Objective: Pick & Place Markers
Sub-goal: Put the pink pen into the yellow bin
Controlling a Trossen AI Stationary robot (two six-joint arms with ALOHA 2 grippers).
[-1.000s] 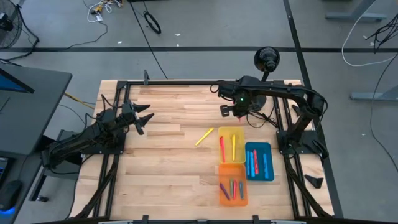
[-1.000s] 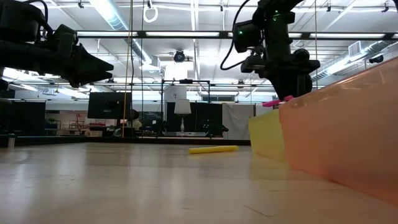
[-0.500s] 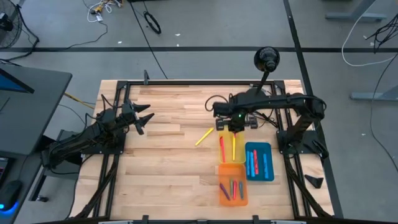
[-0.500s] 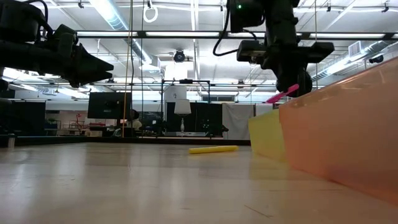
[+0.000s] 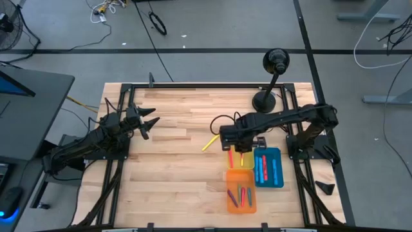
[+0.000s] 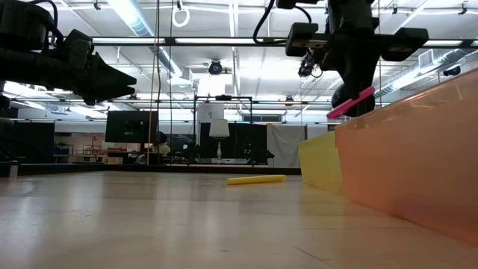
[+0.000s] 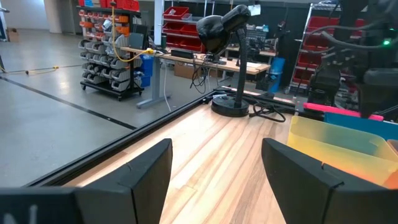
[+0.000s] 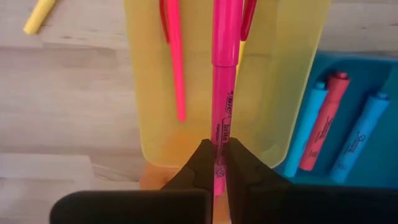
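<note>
While L fingers (image 7: 211, 171) gape empty, R fingers (image 8: 214, 163) clamp pink marker (image 8: 225, 74), over yellow tray (image 8: 292, 93)

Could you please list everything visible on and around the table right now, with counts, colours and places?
Held marker: one, pink, in the right hand above the yellow tray.
Loose marker: one, yellow, on the wood left of the trays.
Yellow tray: one, nearest the lamp, holding a pink and a yellow marker.
Orange tray: one, holding several mixed markers.
Blue tray: one, holding blue and red markers.
Lamp: one, black, at the table's far edge.
Table: one, light wood.
Right hand: shut on the pink marker.
Left hand: open, waiting at the left side.
</note>
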